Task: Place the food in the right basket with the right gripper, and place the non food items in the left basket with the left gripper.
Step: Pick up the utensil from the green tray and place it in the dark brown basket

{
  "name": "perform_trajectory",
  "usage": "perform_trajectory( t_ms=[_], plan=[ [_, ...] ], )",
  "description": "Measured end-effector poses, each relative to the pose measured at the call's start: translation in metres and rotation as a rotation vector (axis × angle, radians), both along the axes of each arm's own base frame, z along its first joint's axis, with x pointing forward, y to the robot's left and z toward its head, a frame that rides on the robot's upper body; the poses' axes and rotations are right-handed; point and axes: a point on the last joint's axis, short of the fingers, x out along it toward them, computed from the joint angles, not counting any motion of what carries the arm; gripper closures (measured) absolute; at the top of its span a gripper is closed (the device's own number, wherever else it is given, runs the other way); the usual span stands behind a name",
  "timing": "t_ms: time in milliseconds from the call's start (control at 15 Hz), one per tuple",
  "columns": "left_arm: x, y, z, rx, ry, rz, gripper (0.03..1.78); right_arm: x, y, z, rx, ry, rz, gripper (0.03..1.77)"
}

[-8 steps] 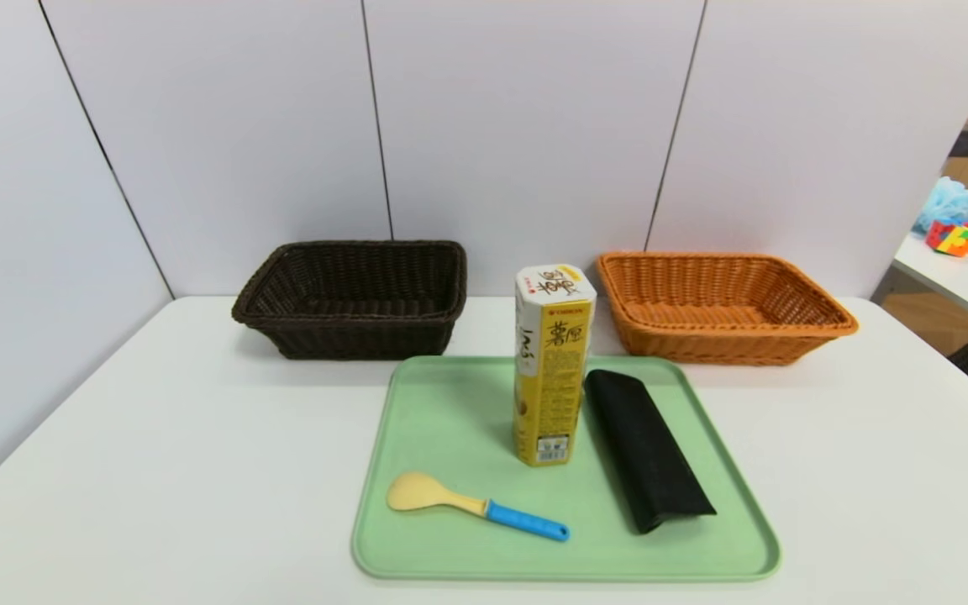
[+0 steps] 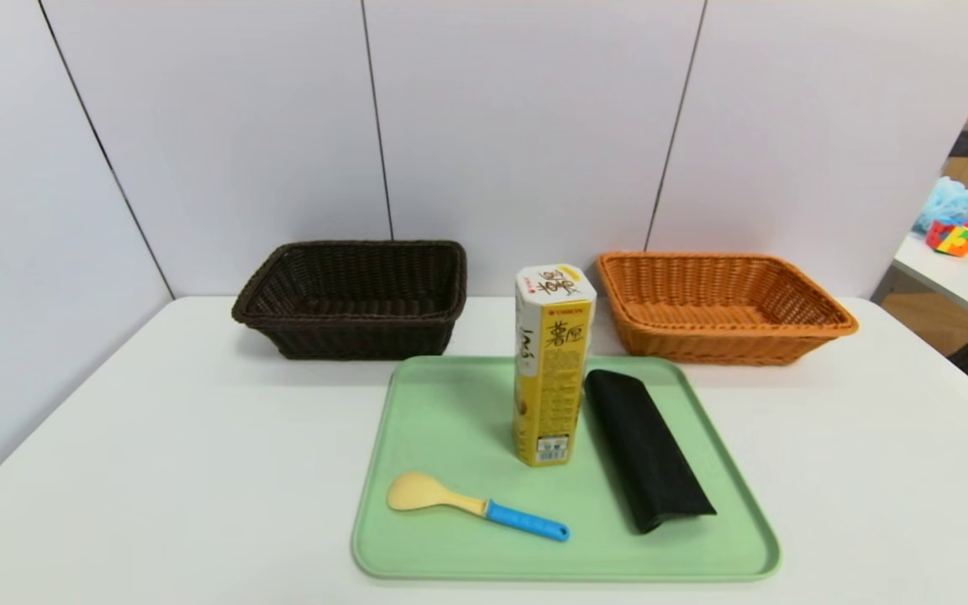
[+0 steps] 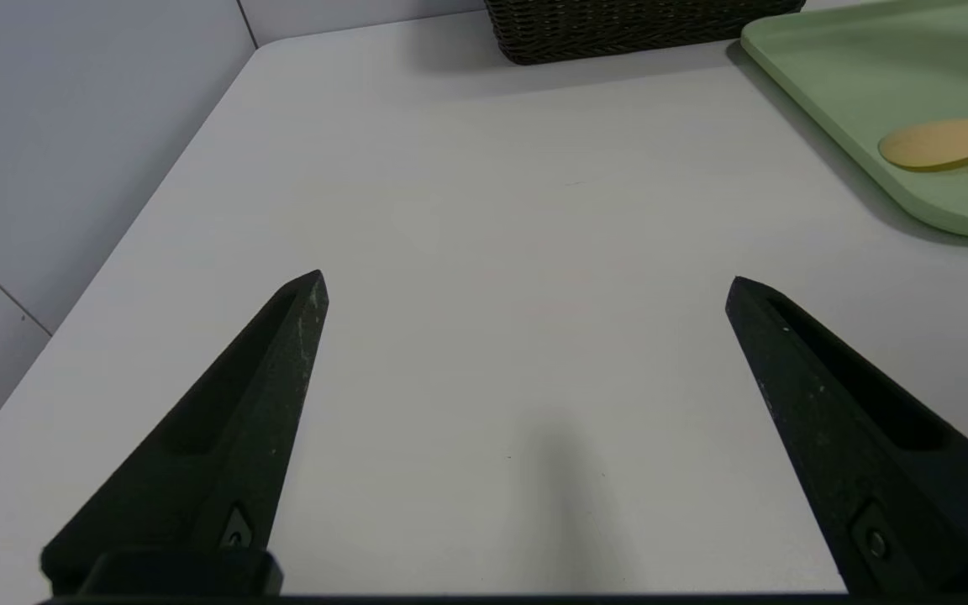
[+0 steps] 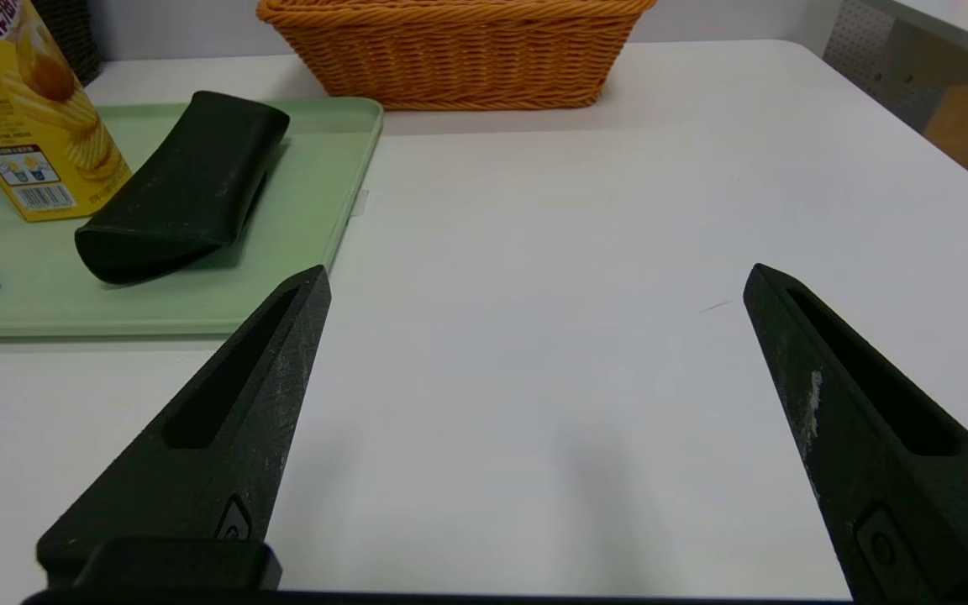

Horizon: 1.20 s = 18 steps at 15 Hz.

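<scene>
spatula [image 2: 477, 507] lies sideways, blue handle [image 2: 528, 521] toward the robot's right.

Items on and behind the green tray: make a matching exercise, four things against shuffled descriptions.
1. Yellow-and-white snack box
2. Cream-headed, blue-handled spoon
3. Folded black sheet-like item
4. Orange-brown wicker basket

A. Behind the tray, at the robot's right
B. Standing upright on the green rectangular tray
C. Lying on the tray, nearest its left edge
D. Lying on the tray, nearest its right edge

Pairs: 1-B, 2-C, 3-D, 4-A
</scene>
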Motion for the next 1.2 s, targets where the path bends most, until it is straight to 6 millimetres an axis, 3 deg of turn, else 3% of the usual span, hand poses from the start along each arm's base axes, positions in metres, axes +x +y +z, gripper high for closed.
perform_trajectory(
  t_ms=[800, 1200],
  plan=[
    [0.0, 0.0, 0.001, 0.006, -0.004, -0.011, 0.12, 0.0, 0.0, 0.0, -0.033, -0.001, 0.009, 0.1],
    [-0.008, 0.0, 0.03, 0.006, 0.055, -0.01, 0.12, 0.001, 0.001, 0.002, -0.061, 0.019, 0.026, 0.1]
  ],
)
